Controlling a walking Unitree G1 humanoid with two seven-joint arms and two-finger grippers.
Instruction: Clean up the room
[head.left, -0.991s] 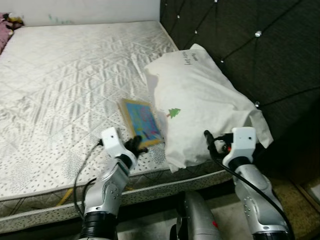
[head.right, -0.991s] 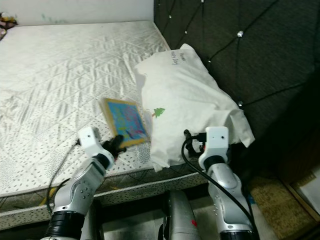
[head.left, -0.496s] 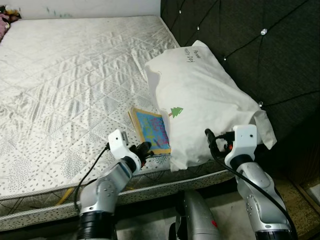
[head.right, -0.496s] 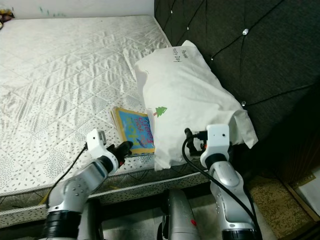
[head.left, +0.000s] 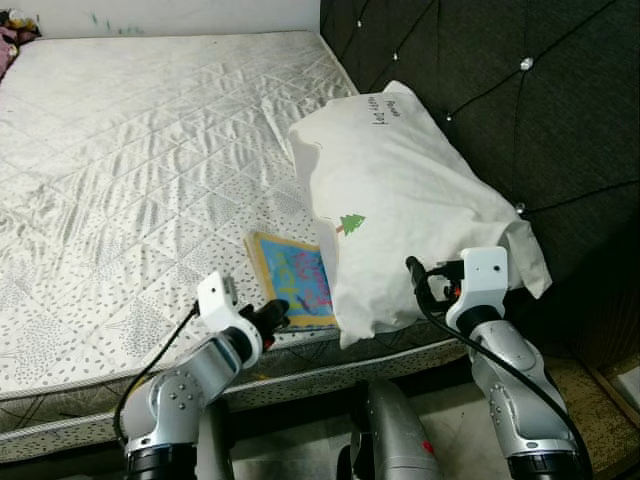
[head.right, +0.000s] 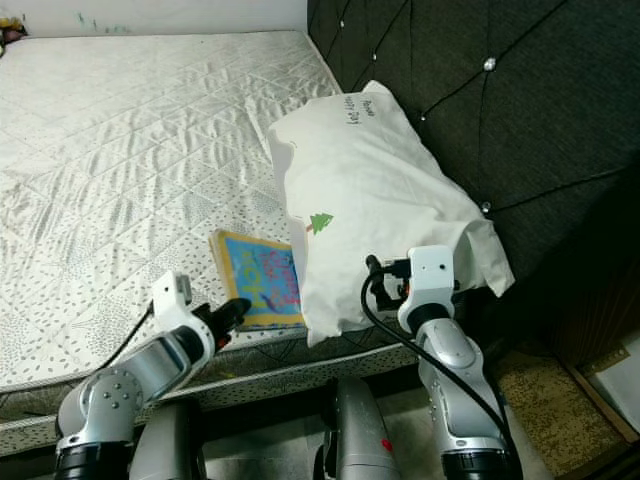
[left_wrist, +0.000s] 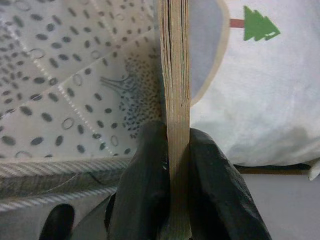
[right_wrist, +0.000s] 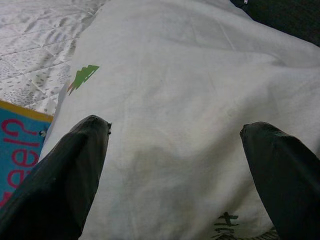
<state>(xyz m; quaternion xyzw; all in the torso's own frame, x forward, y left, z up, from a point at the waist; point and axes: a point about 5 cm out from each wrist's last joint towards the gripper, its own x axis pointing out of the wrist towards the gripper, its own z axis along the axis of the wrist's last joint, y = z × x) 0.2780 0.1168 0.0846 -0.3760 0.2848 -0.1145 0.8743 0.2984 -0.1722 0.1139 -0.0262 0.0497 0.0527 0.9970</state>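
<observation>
So far we had only our left gripper clamped on the near edge of the thin blue picture book, tilted up over the quilted white mattress; our right gripper gaped at the white pillow. Tidying remained.

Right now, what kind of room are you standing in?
Most likely a bedroom. A bare quilted mattress lies ahead, a white pillow leans on a dark tufted headboard, and the left gripper pinches a picture book at the bed's edge.
</observation>
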